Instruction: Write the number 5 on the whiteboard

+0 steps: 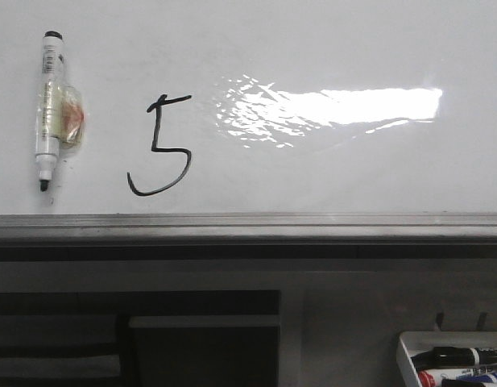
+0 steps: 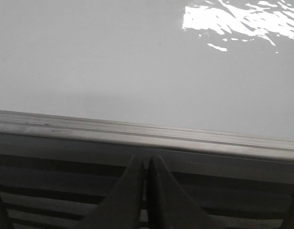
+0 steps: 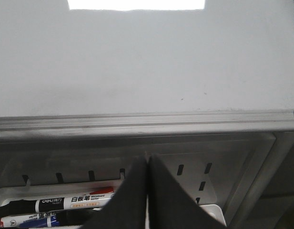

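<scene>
Whiteboard [image 1: 329,48]: stood upright above a grey ledge [image 1: 248,227].
Number 5 [image 1: 161,147]: was drawn in black, left of the glare patch.
Marker [image 1: 48,109]: was stuck to the board, left of the digit.
Left pincer [image 2: 146,164]: closed, empty.
Right pincer [image 3: 147,164]: closed, empty, above the marker tray [image 3: 216,212].

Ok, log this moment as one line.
5: drawn on whiteboard | marker: stuck to board, left of 5 | left gripper: shut, empty | right gripper: shut, empty
</scene>
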